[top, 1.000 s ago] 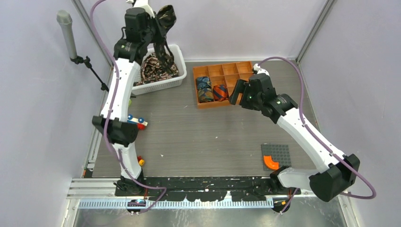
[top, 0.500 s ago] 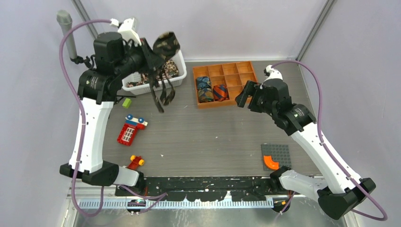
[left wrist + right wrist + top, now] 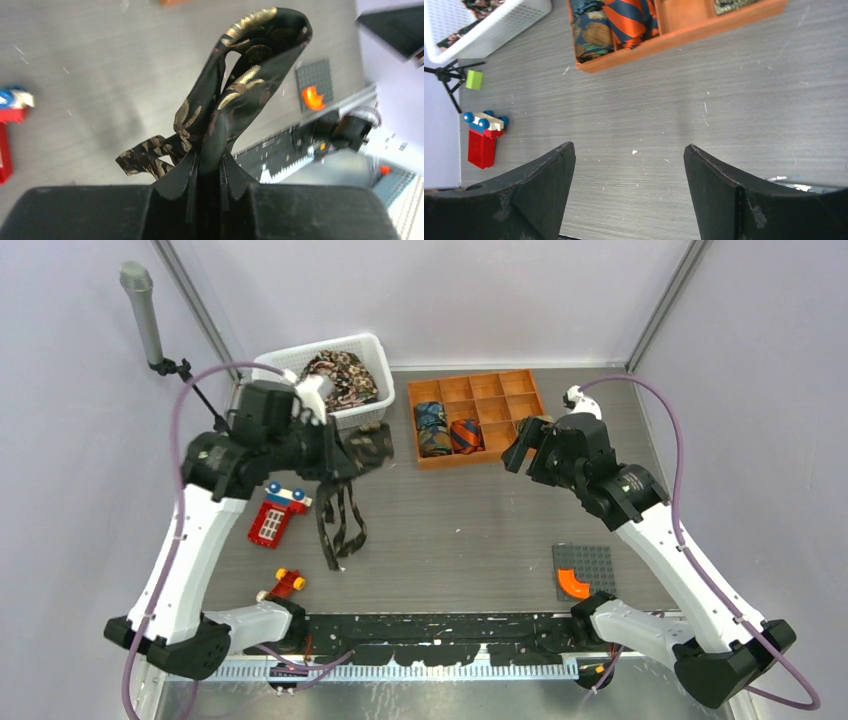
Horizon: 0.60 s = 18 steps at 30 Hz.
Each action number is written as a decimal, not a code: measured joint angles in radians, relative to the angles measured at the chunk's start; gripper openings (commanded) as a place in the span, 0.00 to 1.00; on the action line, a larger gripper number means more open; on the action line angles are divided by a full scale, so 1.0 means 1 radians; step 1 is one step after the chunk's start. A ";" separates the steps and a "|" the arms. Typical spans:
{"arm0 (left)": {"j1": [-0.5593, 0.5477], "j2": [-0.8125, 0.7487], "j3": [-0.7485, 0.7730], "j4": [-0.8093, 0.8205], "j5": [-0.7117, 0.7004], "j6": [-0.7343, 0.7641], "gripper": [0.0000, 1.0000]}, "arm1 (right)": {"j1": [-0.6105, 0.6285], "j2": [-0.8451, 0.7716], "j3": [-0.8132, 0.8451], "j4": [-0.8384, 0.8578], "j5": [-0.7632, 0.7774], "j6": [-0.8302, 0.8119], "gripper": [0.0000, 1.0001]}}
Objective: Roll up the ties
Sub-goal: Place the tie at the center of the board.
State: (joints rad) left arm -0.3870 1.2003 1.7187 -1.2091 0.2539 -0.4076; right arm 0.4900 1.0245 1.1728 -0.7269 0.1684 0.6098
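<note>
Left end effector (image 3: 207, 167) swung out from white mesh basket (image 3: 362, 412), pinching limp black paisley tie (image 3: 240, 95), right end effector (image 3: 629, 150) gaping, empty

A robot test cell in a lab — plain lilac walls (image 3: 500, 290) box in a grey table (image 3: 470, 530), microphone (image 3: 140, 310) far left.

Grey table (image 3: 450, 520) bears white basket (image 3: 330, 343), orange tray (image 3: 497, 392), red toy (image 3: 268, 523), grey baseplate (image 3: 590, 562).
</note>
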 measured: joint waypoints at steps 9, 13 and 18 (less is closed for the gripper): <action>-0.231 0.176 -0.417 0.155 -0.031 -0.093 0.00 | 0.000 -0.046 -0.080 -0.076 0.103 0.101 0.84; -0.293 0.317 -0.452 0.238 -0.051 -0.121 0.00 | 0.000 -0.079 -0.112 -0.099 0.149 0.129 0.84; -0.382 0.481 -0.409 0.323 -0.073 -0.143 0.06 | 0.000 -0.115 -0.131 -0.132 0.198 0.135 0.84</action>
State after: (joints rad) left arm -0.7692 1.6810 1.3098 -0.8856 0.1810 -0.5510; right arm 0.4900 0.9092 1.0416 -0.8589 0.3660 0.7448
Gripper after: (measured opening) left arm 0.147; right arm 0.840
